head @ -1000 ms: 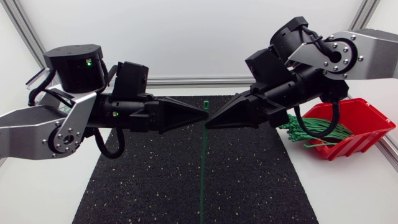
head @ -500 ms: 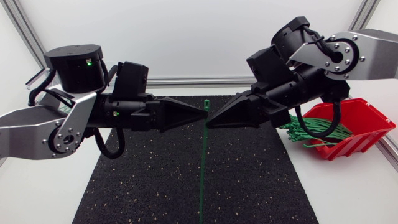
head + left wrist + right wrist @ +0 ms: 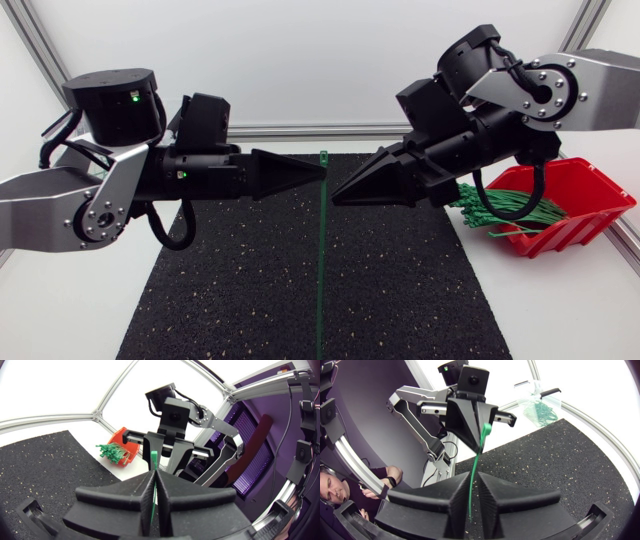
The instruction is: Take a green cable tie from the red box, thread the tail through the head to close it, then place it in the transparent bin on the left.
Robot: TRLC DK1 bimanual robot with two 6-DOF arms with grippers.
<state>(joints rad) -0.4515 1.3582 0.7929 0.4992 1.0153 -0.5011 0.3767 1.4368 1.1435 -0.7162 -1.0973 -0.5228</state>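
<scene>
Clamping the green cable tie (image 3: 154, 460) just below its head, the left end effector (image 3: 155, 473) has its two wedge fingers pressed together on the strap, with the small square head poking out above the fingertips. In the head view the tie (image 3: 320, 260) hangs straight down from that grip, its tail running over the black mat (image 3: 230, 290) to the view's near edge. Whether the tail touches the mat cannot be told.

The right end effector (image 3: 337, 198) points at the left end effector (image 3: 322, 170) from the other side. Its tip is just beside the strap, a little lower than the left tip. Seen from the right wrist, the right end effector (image 3: 472, 476) is released: its fingers stand slightly apart, and the strap (image 3: 472, 490) appears in the gap between them without being pinched. The two tips are close together above the middle of the mat, with only the tie between them.

Behind the right arm, near the right edge of the surface (image 3: 70, 310), the red box (image 3: 580, 225) sits tilted, with a bundle of loose green ties (image 3: 500, 205) spilling over its open side. The left wrist view shows the same box (image 3: 126, 442) and bundle (image 3: 112, 452) beyond the mat. In the right wrist view, the transparent bin (image 3: 524, 391) stands off the far corner of the mat and holds a few green ties (image 3: 540, 410) closed into loops.
</scene>
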